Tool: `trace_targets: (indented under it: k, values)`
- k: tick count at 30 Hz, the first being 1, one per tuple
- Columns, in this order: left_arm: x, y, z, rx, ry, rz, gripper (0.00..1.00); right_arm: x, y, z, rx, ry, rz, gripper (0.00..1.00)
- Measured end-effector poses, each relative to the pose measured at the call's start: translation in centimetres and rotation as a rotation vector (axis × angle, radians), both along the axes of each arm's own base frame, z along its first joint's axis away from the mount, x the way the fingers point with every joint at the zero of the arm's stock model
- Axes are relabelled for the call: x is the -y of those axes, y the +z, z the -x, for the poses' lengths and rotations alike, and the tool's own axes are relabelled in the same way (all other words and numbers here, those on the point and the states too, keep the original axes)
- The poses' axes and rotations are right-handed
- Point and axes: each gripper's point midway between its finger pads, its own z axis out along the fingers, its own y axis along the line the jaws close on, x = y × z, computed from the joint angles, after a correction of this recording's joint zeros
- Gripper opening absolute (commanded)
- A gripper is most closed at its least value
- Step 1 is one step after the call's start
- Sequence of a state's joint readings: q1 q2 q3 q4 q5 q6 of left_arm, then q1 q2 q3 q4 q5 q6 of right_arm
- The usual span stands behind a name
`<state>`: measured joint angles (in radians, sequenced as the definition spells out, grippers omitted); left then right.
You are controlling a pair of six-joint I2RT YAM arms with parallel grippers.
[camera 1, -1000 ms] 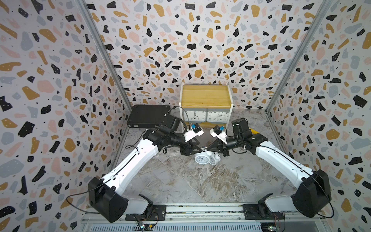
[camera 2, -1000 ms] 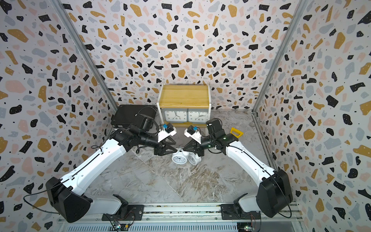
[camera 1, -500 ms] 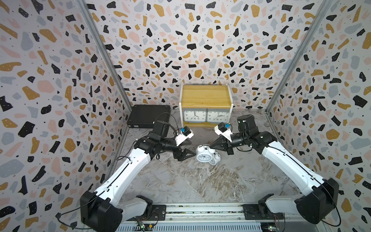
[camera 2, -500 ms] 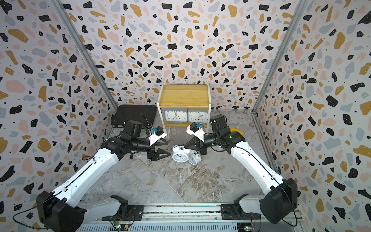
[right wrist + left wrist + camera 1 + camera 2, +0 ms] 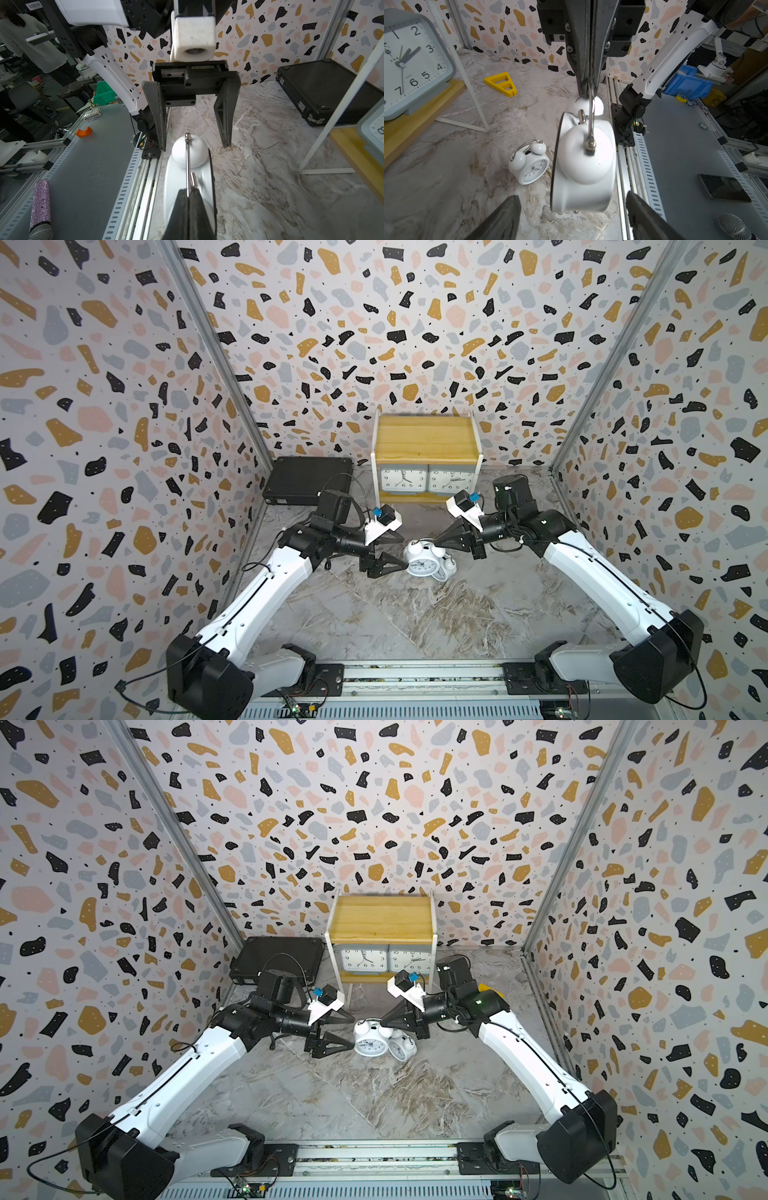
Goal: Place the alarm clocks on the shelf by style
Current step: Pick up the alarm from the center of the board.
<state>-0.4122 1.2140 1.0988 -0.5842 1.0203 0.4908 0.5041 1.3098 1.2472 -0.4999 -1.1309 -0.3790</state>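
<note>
Tabletop: a grey-brown marble-patterned tabletop [image 5: 415, 626] spreads between terrazzo-patterned walls.
Shelf: the two-tier shelf [image 5: 428, 439], with yellowish wooden slat boards on a thin white metal frame, stands mid-way along the back wall.
Case: a flat black case [image 5: 309, 481] lies on the tabletop just beside the shelf, on the left arm's side.
Grey clocks: two grey rectangular alarm clocks [image 5: 403, 481] with white square faces stand upright, side by side, on the shelf's lower board, facing forward.
Left gripper: the left gripper [image 5: 406, 551] has its black fingers spread wide on either side of the held clock. In the left wrist view there is a gap on each side.
Right gripper: the right gripper [image 5: 588, 91] has its fingers pressed together on the thin wire top handle of that clock.
Held clock: a white round twin-bell alarm clock [image 5: 422, 564] sits between the two arms, well in front of the shelf. I cannot tell whether its feet touch the marble.
Loose clock: a second white twin-bell clock [image 5: 530, 166] stands upright on the tabletop, just beside the held one.
Yellow piece: a small yellow triangular plastic piece [image 5: 501, 83] lies flat near the shelf's right leg.
</note>
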Motion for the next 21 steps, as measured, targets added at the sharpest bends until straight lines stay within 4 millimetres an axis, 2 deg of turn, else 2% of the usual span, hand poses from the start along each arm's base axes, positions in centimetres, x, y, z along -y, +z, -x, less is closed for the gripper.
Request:
trace_targets:
  k: [8,11,16,18,19,21]
  values:
    - [0.7,-0.7,-0.3,-0.023,-0.014,-0.005,0.79,-0.1,0.4,0.0,-0.003,0.003,-0.015,0.00]
    - [0.9,-0.7,-0.2,-0.023,-0.021,-0.001,0.70,-0.2,0.4,-0.1,-0.007,0.004,-0.016,0.00]
    - [1.2,-0.7,0.1,-0.047,-0.037,0.010,0.44,-0.2,0.2,-0.3,-0.015,0.000,-0.012,0.00]
    - [1.2,-0.8,0.1,-0.058,-0.045,0.013,0.39,-0.2,0.0,-0.6,-0.017,-0.009,-0.009,0.00]
    - [1.2,-0.9,0.1,-0.066,-0.044,0.011,0.39,-0.2,-0.1,-0.7,-0.019,-0.013,-0.006,0.02]
    - [1.3,-1.1,0.1,-0.076,-0.046,0.010,0.35,-0.2,-0.2,-0.9,-0.022,-0.019,-0.001,0.15]
